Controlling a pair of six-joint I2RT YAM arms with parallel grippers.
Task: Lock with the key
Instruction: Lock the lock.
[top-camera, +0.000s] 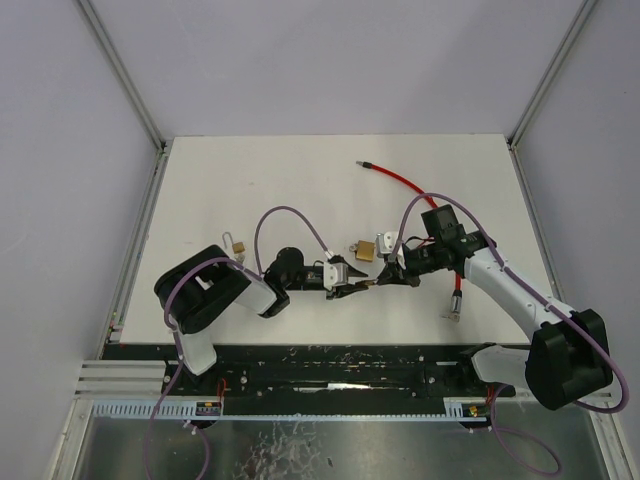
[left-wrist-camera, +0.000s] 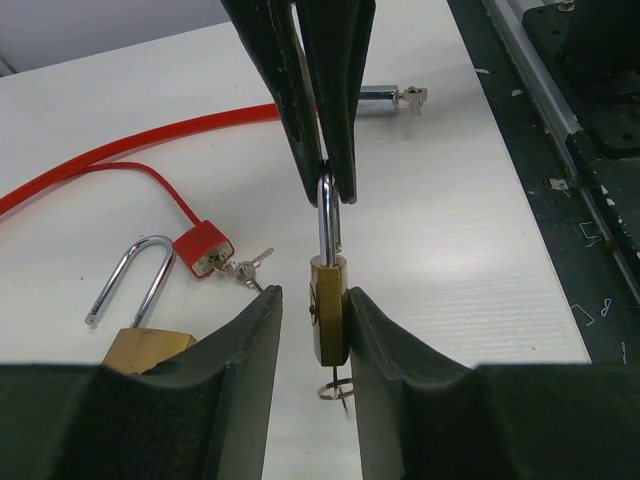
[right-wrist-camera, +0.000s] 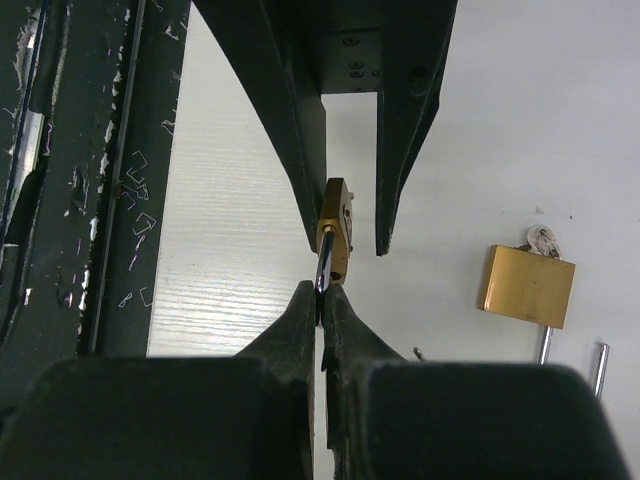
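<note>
A: Why does the small padlock (left-wrist-camera: 328, 320) hang between the arms, above the table (top-camera: 250, 180)?
B: The right gripper (right-wrist-camera: 322, 295) pinches its shackle (left-wrist-camera: 328, 225), offering the brass body to the left gripper (left-wrist-camera: 313, 310), whose jaws straddle it, not yet clamped.
A: Any containers?
B: None shows; a second padlock (right-wrist-camera: 527, 287) lies nearby with keys

Bright, even light, soft shadows; left tool (left-wrist-camera: 315, 305) seems slightly blurred.
</note>
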